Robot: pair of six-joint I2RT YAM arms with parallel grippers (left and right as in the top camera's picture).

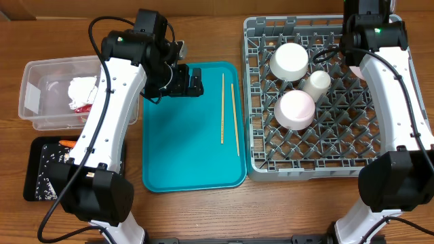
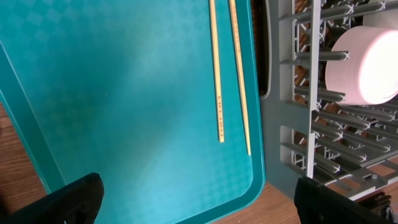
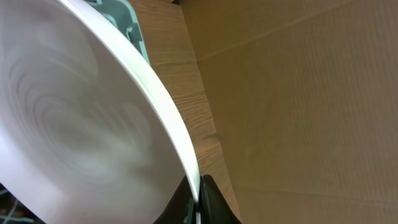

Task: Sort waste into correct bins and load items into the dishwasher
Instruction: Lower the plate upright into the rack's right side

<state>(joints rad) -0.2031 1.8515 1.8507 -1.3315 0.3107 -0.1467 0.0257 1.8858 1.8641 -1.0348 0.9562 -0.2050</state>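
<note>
**Pink plate (image 3: 74, 124), rim-only grip**

Pinched at its thin edge by the right gripper (image 3: 198, 205) over the dish rack (image 1: 305, 152), it could be twisted loose when lowered in. The left gripper (image 2: 199, 202) is held wide, empty, above the teal tray (image 2: 124, 93).

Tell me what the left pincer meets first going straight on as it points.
Probably the bare teal tray floor, just short of the two chopsticks; depth is hard to judge.

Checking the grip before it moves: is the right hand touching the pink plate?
Touching. The right wrist view shows the right hand pinching the pink plate by its rim.
</note>
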